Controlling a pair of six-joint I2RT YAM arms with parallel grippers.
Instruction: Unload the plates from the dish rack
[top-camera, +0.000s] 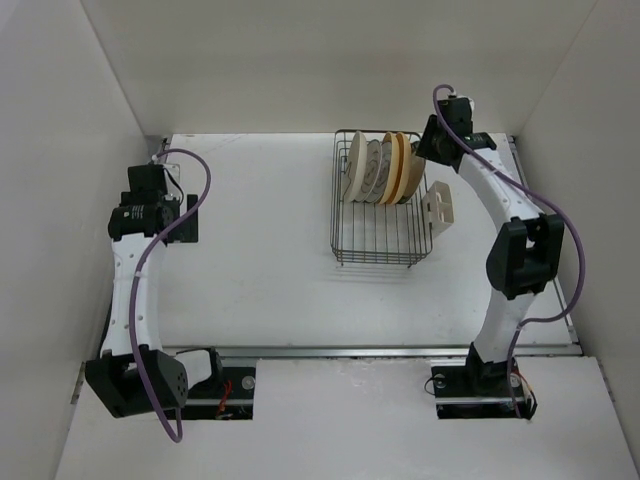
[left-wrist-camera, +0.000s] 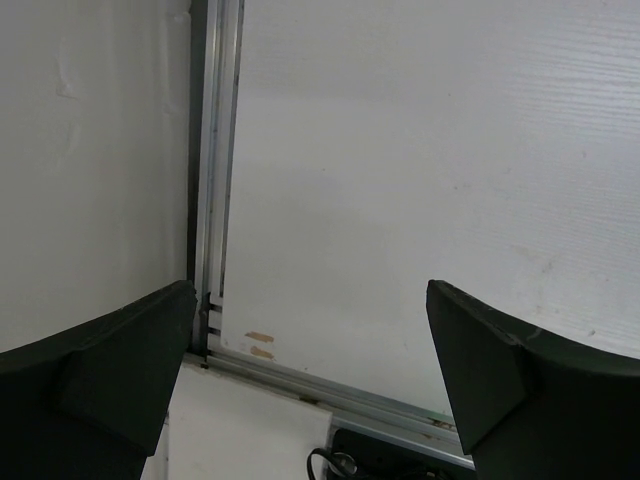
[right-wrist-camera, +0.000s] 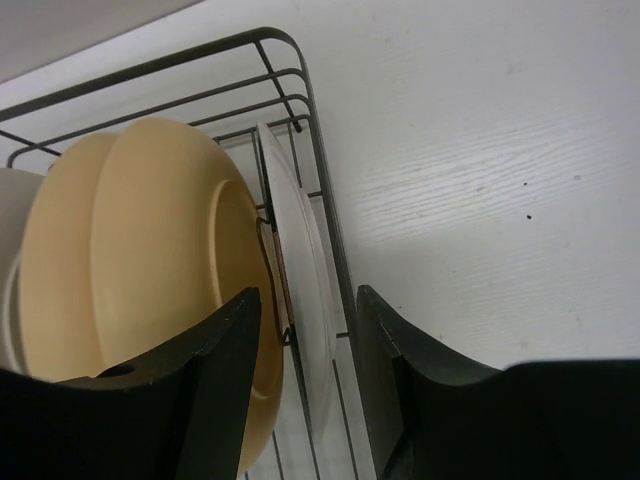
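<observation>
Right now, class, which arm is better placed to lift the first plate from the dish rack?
Right. The right gripper straddles the end white plate in the dish rack; the left gripper hangs open, far from the rack.

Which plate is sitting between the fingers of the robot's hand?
The white plate at the end of the rack: it alone stands between the right hand's fingers, while the yellow plates sit outside them.
</observation>
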